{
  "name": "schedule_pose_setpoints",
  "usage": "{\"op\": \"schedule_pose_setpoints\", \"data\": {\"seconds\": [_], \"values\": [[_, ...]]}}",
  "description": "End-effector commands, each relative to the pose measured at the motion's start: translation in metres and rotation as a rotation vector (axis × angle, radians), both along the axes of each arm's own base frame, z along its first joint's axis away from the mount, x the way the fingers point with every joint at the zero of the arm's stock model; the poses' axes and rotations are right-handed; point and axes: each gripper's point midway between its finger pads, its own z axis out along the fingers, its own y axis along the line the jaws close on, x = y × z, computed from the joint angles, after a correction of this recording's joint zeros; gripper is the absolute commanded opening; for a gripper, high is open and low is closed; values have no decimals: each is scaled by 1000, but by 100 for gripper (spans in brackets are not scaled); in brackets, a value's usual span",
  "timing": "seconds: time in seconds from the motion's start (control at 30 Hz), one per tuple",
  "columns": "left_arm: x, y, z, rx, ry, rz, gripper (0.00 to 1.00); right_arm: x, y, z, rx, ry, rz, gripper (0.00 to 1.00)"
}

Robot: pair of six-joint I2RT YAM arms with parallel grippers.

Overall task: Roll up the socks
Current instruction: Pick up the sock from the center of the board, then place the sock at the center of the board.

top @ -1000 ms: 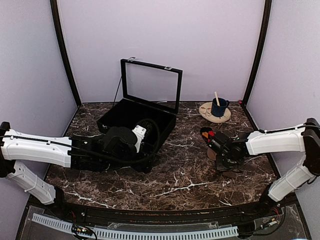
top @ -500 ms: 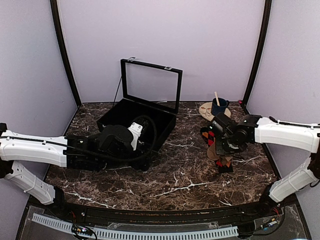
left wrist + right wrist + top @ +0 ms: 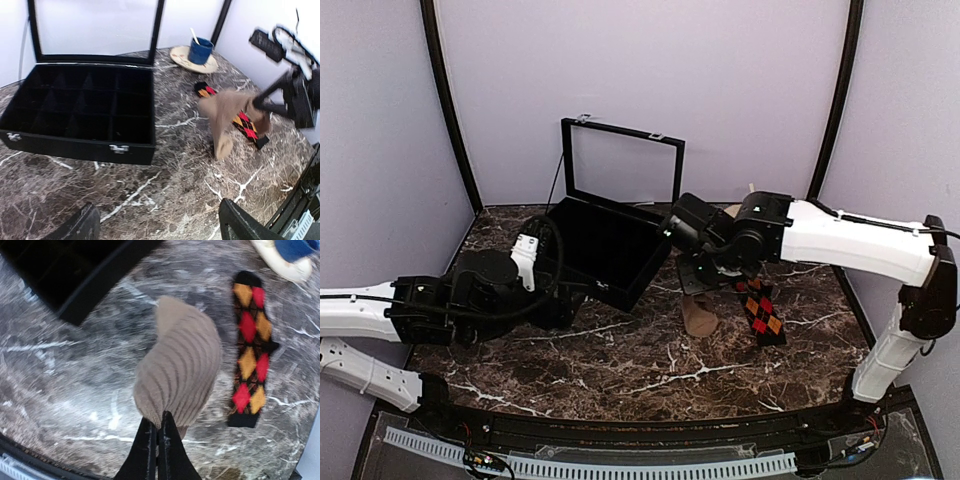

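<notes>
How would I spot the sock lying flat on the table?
Find the open black box and look right of it. The argyle sock lies flat there, black with red and orange diamonds; the tan sock beside it hangs plain from the right gripper.

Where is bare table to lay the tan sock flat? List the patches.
Widest bare marble: front centre, between the black box, the left arm and the near edge. Smaller patch right of the argyle sock. Crowded: back right, around mug and saucer.
</notes>
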Motion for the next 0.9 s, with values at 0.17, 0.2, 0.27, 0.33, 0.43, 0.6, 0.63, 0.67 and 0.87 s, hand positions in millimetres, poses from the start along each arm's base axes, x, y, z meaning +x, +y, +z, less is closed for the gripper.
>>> {"op": "schedule_pose_setpoints", "data": {"seconds": [0.17, 0.2, 0.27, 0.33, 0.43, 0.6, 0.63, 0.67, 0.87], "values": [[-1, 89, 7, 7, 2, 278, 83, -66, 133, 18, 170, 120, 256, 0], [-1, 94, 9, 5, -1, 293, 83, -73, 145, 21, 189, 133, 281, 0], [0, 100, 12, 8, -13, 316, 83, -89, 168, 32, 241, 157, 336, 0], [1, 104, 15, 22, -25, 336, 82, -103, 185, 42, 297, 192, 382, 0], [4, 108, 21, 39, -45, 368, 82, -115, 201, 60, 396, 230, 428, 0], [9, 106, 21, 52, -59, 395, 82, -121, 197, 73, 467, 267, 440, 0], [9, 104, 20, 56, -60, 392, 82, -120, 194, 74, 475, 272, 436, 0], [10, 102, 19, 57, -59, 390, 82, -120, 189, 72, 480, 279, 430, 0], [12, 77, 2, 90, -34, 334, 82, -112, 143, 38, 520, 377, 330, 0]]}}
